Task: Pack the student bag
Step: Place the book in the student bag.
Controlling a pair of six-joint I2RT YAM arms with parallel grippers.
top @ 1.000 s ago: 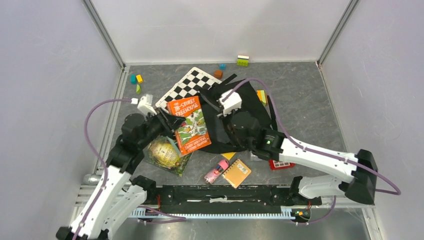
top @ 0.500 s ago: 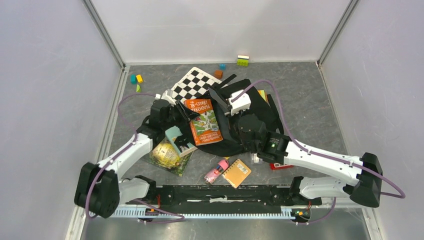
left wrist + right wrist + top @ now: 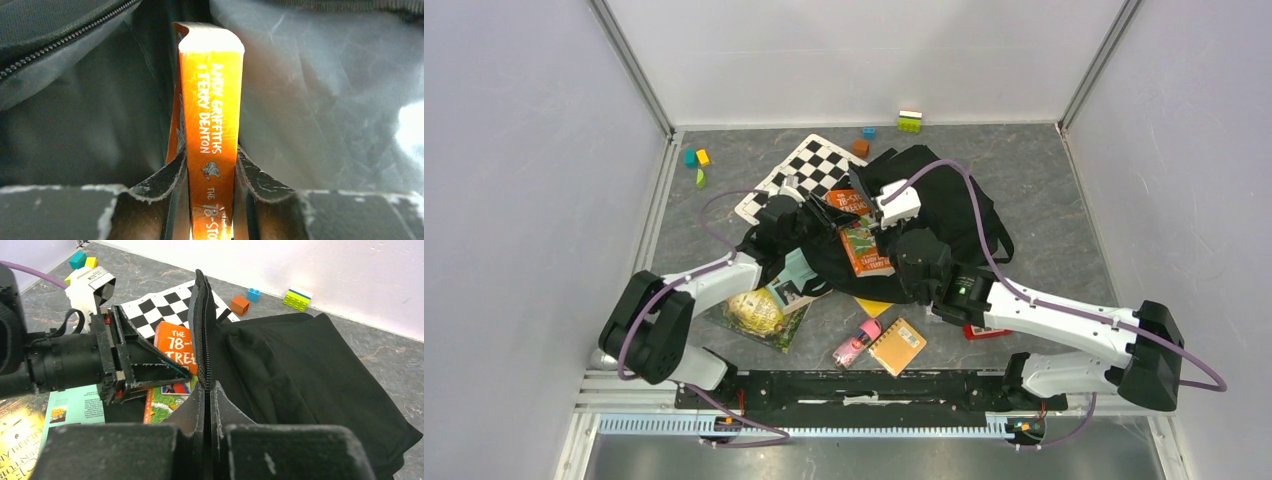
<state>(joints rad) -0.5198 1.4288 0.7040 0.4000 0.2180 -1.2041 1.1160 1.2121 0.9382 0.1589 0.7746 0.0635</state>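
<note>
Two arms work over one student bag [image 3: 944, 205], which lies slumped in the middle of the table [image 3: 1054, 180], partly over one chequered mat [image 3: 809, 170]. Four books show: one orange book [image 3: 212, 100], one teal book [image 3: 792, 282], one gold-covered book [image 3: 754, 312] and one small orange notebook [image 3: 897, 346]. Just beside the notebook lies one pink marker [image 3: 856, 343], with one yellow pad [image 3: 874, 307] at the bag's near edge and one red item [image 3: 986, 330] half hidden under the right arm. Six small blocks sit near the edges: a teal block [image 3: 691, 157], a yellow block [image 3: 703, 157] and a green wedge [image 3: 700, 177] at the left, and a brown block [image 3: 860, 148], a blue block [image 3: 868, 132] and a lime block [image 3: 910, 121] at the back. The table is grey and marbled, closed in by plain pale walls [image 3: 864, 50] with metal posts in the corners. The bag's mouth gapes, and the orange book stands spine-up partway inside it against grey lining. The left gripper [image 3: 210, 161] clamps that spine, its jaws part-way apart; the right gripper [image 3: 209, 390] is pinched tight on the bag's zipped edge, holding it upright
</note>
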